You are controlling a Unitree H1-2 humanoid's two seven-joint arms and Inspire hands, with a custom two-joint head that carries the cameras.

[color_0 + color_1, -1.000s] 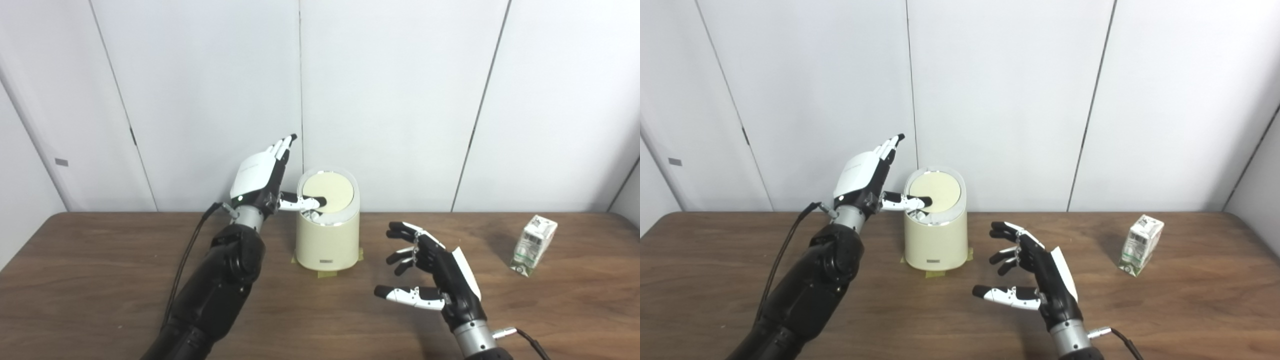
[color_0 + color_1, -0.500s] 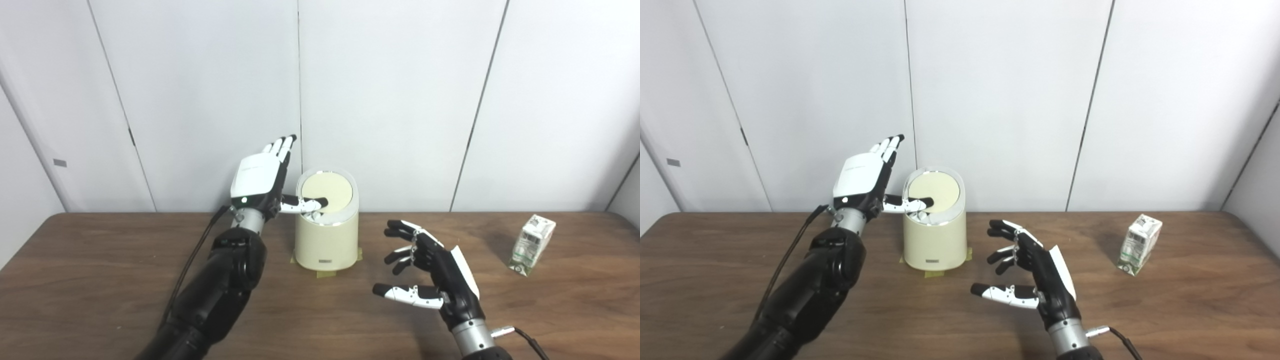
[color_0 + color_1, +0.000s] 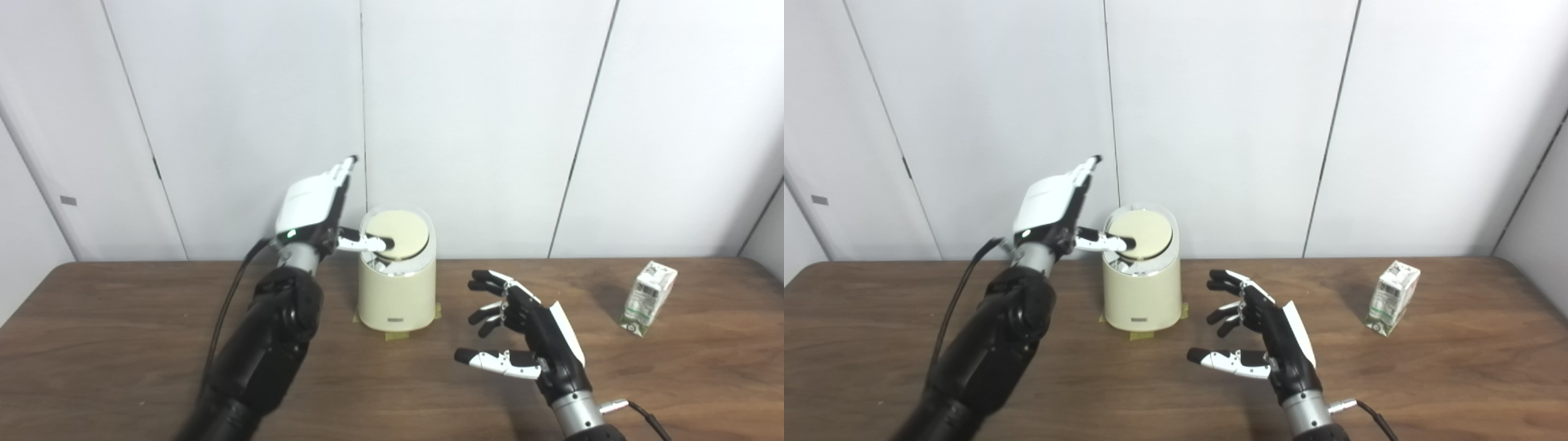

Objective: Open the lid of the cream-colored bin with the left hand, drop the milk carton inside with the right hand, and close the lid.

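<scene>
Your left robot hand point(image 3: 312, 205) is at the bin point(image 3: 397, 288), on its left side, with the thumb reaching right across the rim onto the lid point(image 3: 397, 234). The other fingers point up and away, spread and gripping nothing. The lid looks tipped, its near edge lifted a little off the rim, so the opening step seems under way but not finished; how far it has swung you cannot tell from here.

The relation that matters next is on the other side. The carton point(image 3: 649, 298) stands on the surface point(image 3: 122, 343) at the far right, leaning a little, its long axis roughly upright. It lies to the right of your right robot hand point(image 3: 533, 343) and somewhat farther back, well apart from it. That robot hand hovers open and empty, fingers spread, pointing left toward the bin, which is the wrong way for the pick.

The right robot hand is clearly the nearer one to the carton; you will likely need to turn it and carry it right and slightly away.
</scene>
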